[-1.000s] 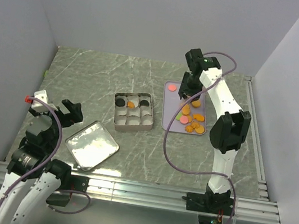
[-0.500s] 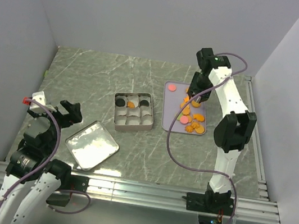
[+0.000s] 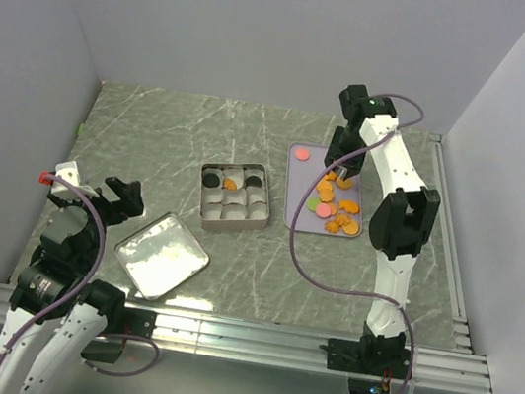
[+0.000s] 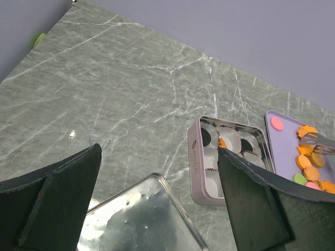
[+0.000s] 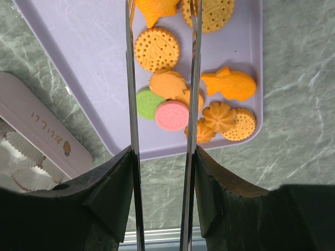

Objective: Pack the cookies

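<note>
Cookies point(image 5: 157, 49): light, stiff, crumbly; pinch across edges.
Right claw point(image 3: 340, 176): half apart above tray point(image 5: 84, 68); grip unclear.
Left claw point(image 4: 158, 157): wide apart, empty.

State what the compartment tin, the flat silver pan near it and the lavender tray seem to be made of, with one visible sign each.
The tin: probably thin metal, satin pinkish-mauve, its wall showing a soft sheen. The pan: likely the same metal but glossier, with bright blotchy reflections. The tray: apparently matte plastic, evenly lavender, with a rounded rim and no glare.
</note>
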Controlling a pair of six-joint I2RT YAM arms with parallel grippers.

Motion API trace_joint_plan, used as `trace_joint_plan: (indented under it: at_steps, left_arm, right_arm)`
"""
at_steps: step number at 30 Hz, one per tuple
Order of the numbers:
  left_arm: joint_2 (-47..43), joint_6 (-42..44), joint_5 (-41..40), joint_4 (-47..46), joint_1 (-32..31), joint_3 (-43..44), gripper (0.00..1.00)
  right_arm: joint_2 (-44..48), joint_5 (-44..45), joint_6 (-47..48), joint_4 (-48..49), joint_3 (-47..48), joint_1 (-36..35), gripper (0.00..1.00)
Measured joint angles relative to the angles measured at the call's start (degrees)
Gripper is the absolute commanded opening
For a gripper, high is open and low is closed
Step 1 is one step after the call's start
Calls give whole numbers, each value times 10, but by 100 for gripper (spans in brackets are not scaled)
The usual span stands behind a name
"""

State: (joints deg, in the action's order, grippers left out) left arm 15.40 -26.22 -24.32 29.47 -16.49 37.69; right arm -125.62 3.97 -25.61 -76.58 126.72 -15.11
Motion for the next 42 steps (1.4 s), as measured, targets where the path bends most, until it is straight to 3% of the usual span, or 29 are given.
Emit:
trace_joint_plan:
  at_steps: [22, 32, 42]
  left_arm:
    - [1, 0, 0, 0, 0, 0, 99]
    - [1, 0, 0, 0, 0, 0, 99]
    - [1, 0, 0, 0, 0, 0, 99]
  right_arm:
    - [-2, -31, 0, 31, -45, 0, 52]
    - [-3, -39, -3, 33, -64, 0, 36]
    - [-3, -53, -6, 23, -39, 0, 35]
